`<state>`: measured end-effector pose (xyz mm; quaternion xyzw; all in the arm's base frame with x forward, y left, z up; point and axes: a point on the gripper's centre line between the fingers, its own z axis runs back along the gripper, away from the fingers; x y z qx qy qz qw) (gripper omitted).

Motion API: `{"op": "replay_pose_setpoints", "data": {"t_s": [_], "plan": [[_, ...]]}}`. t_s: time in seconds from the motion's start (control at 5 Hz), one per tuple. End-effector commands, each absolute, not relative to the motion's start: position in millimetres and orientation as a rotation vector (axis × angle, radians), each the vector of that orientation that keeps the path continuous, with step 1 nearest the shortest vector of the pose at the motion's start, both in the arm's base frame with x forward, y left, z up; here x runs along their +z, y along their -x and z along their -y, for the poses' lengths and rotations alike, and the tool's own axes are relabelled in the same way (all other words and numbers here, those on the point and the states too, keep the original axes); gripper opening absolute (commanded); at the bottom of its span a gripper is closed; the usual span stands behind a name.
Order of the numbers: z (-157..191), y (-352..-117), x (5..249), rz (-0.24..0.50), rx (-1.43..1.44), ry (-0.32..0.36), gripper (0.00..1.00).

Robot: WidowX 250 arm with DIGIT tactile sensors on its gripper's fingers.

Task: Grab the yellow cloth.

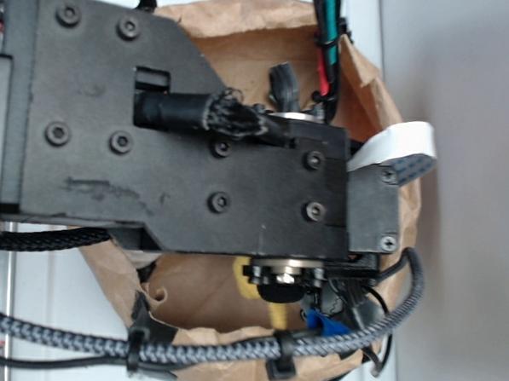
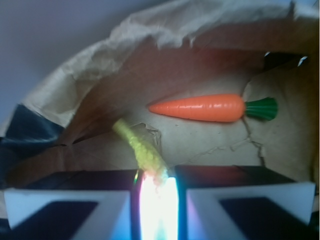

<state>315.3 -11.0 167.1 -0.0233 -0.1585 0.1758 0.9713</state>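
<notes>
Claw clamped on the yellow cloth inside a paper bag; orange carrot lies near

We see a fuzzy, knobbly yellow cloth, a smooth, glossy orange plastic carrot with a ridged green top, and a matt, creased brown paper bag torn at the edges. The arm looks like matt black plastic, scuffed; its cable wears grey woven sleeving.
</notes>
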Motion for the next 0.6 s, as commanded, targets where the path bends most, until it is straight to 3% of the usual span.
{"op": "replay_pose_setpoints", "data": {"t_s": [0.0,0.2,0.4], "plan": [[-37,-312,205,0.335,0.417,-0.159,0.00],[-51,-294,213,0.304,0.397,-0.198,0.00],[-49,-282,211,0.348,0.373,-0.178,0.00]]}}
